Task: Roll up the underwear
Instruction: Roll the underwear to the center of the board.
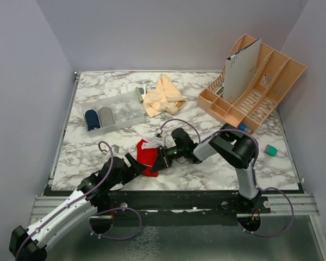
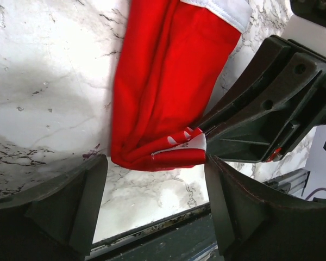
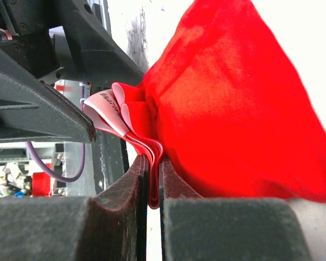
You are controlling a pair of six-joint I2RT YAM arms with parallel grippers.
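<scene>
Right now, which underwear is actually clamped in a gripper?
The red underwear: the right gripper is shut on its folded edge. The peach pile lies loose farther back, with no gripper near it.

Soft, matt red cloth underwear (image 3: 233, 109) with smooth white-grey trim (image 3: 106, 109), pinched between the right gripper's (image 3: 154, 169) matt black, faintly grainy fingers (image 3: 119, 204). Beneath the fingers, a smooth marble-patterned table (image 2: 43, 81) with a slight sheen.
</scene>
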